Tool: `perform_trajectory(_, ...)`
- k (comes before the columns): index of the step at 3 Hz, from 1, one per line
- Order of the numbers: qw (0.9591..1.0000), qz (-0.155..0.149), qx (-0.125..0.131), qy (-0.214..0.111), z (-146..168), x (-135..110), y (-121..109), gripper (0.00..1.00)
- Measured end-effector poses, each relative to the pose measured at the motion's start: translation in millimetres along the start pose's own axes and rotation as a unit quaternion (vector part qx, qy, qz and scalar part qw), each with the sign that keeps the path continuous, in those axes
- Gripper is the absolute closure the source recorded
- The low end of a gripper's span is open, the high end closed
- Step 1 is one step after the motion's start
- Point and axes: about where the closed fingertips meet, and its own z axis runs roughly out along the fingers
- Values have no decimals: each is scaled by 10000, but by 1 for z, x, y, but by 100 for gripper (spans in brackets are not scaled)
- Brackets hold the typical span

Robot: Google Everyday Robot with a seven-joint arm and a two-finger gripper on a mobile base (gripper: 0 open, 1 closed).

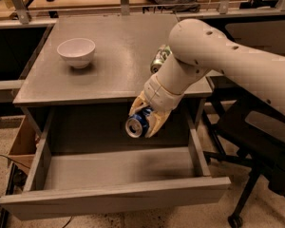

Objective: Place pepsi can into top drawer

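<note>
The pepsi can [136, 124], blue with a silver end facing me, is held on its side in my gripper [145, 118]. The gripper's tan fingers [157, 121] are closed around it. The can hangs in the air over the back of the open top drawer [114, 194], just below the front edge of the cabinet top. The drawer is a wide grey box pulled fully out, with nothing showing inside it.
A white bowl [76, 52] stands on the grey cabinet top [109, 51] at the left. A green-and-silver can [159, 59] lies on the top, partly behind my arm. A black chair [261, 151] is at the right.
</note>
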Motion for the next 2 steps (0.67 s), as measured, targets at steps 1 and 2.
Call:
perform_trajectory(1,9997,224,32,-133,8,10,4,100)
perform_trajectory(2,9975,506,-71,-487,20,28,15,100)
